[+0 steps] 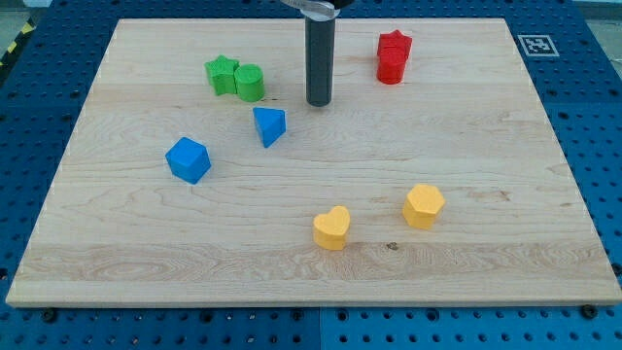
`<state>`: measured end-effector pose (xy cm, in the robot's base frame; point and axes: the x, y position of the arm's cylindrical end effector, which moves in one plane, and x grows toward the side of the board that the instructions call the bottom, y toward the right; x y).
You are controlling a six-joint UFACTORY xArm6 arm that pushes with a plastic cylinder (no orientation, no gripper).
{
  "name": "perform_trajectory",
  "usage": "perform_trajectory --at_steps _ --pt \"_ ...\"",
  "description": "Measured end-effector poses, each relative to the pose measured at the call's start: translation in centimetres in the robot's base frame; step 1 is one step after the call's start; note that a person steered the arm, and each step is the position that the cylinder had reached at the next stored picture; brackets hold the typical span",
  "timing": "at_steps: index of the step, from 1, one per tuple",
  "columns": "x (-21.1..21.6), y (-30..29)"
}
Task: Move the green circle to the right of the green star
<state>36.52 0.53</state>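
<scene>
End effector is a straight dark rod with no jaws, so there is nothing to open or clench and it grasps nothing. My tip [319,103] sits on the light wooden desk [486,175] near the view's top centre. It touches no block.

The green circle block [250,83] is to the view's left of my tip, near but apart from it. The green star block [223,75] sits just left of the circle; the two look touching or nearly so. So the circle lies on the star's right side in the view.

The blue triangular block [269,126] is just below-left of my tip, close. The blue cube block [189,159] is further left and lower. Two red blocks [393,56], touching one another, exact shapes unclear, lie at the top right. The yellow heart block [331,227] and the yellow hexagon block [424,206] are near the bottom, apart from each other.
</scene>
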Motion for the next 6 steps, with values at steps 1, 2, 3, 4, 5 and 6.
perform_trajectory --at_steps 1,2,3,4,5,6 --pt "0.0 0.0" --pt "0.0 0.0" --pt "0.0 0.0" --pt "0.2 -0.5" --pt "-0.1 -2.6" --pt "0.8 -5.4"
